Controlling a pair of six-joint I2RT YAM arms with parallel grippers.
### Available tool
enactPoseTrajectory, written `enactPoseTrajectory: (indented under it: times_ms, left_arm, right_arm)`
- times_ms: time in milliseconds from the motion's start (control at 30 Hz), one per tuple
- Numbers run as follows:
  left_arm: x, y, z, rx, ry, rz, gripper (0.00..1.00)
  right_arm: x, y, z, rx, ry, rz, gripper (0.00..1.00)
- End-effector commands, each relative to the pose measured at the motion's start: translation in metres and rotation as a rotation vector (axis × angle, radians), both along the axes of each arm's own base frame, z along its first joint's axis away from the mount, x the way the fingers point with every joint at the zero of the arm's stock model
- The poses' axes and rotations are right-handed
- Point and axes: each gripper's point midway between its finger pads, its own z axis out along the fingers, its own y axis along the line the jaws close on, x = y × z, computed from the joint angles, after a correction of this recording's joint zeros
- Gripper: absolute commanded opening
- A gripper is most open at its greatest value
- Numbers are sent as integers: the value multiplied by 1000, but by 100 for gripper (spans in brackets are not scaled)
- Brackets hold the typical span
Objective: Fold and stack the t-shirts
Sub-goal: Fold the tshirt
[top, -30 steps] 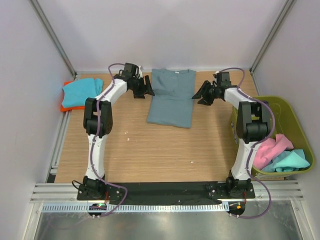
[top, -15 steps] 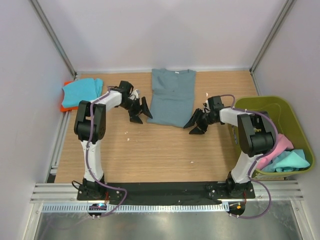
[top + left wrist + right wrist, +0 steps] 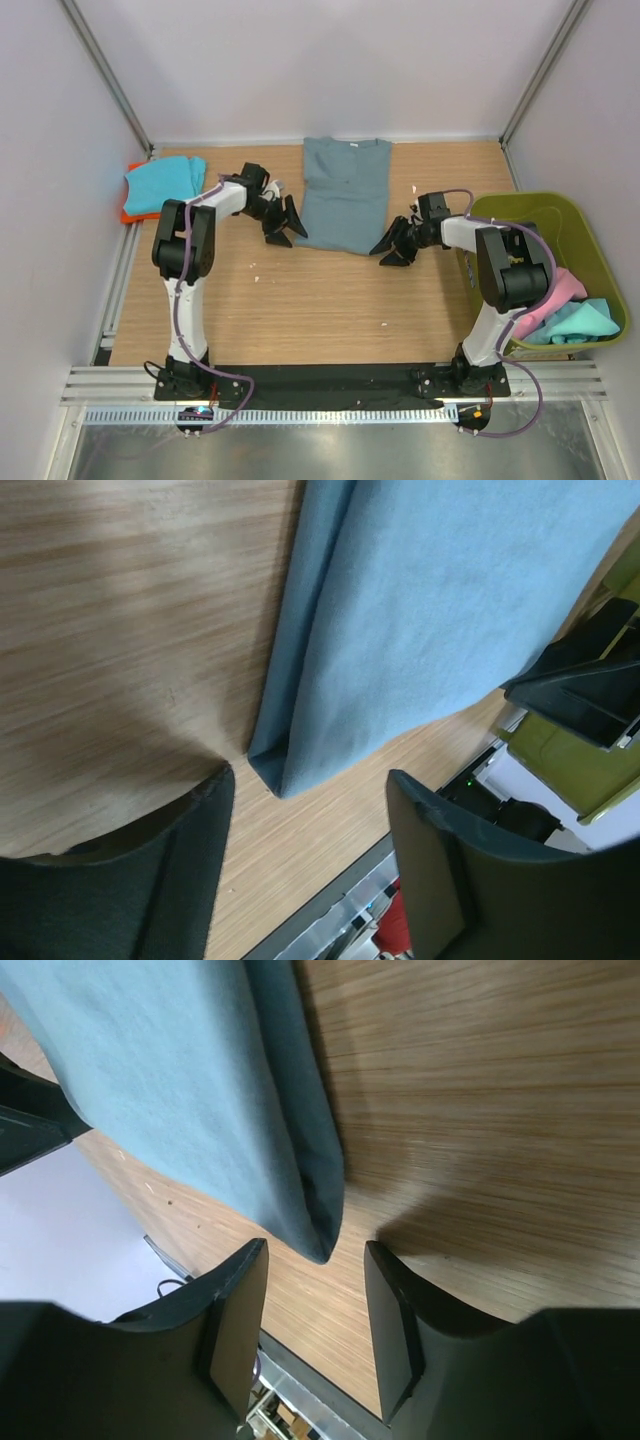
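The blue-grey t-shirt (image 3: 345,195) lies folded into a long strip at the upper centre of the tabletop (image 3: 300,300). The left claw (image 3: 285,225) is spread at its lower-left corner and the right claw (image 3: 392,248) is spread at its lower-right corner, neither pinching cloth. At upper left, a turquoise shirt (image 3: 165,183) lies on an orange shirt (image 3: 130,213). At right, an olive basket (image 3: 540,198) holds a pink shirt (image 3: 545,295) and turquoise cloth (image 3: 580,322).

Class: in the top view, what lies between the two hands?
The near hem of the blue-grey shirt lies between the left hand and right hand, as the top view shows.
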Motion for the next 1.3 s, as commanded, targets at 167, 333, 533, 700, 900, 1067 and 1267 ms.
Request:
enactPoseTrajectory:
  times_ms: [167, 333, 533, 700, 900, 1067, 1267]
  left_arm:
    - [10, -8, -22, 22, -8, -4, 45]
    - [7, -8, -23, 24, -11, -5, 37]
    - [1, -8, -24, 29, -9, 0, 20]
    - [-3, -10, -13, 35, -34, 1, 0]
    - [-29, -25, 25, -9, -89, -49, 0]
    - [-57, -34, 55, -11, -179, -110, 0]
    - [-93, -31, 82, -18, -236, -147, 0]
  right_arm:
    - [22, -3, -2, -4, -55, -32, 43]
    - [33, -1, -1, 6, -82, -30, 38]
    - [36, 1, 4, 32, -109, -29, 21]
    - [24, -4, 25, 47, -126, -23, 11]
    - [-3, -11, 50, 55, -157, -14, 2]
    - [-13, -12, 75, 51, -226, 7, 1]
    - [-33, -16, 99, 40, -282, 34, 1]
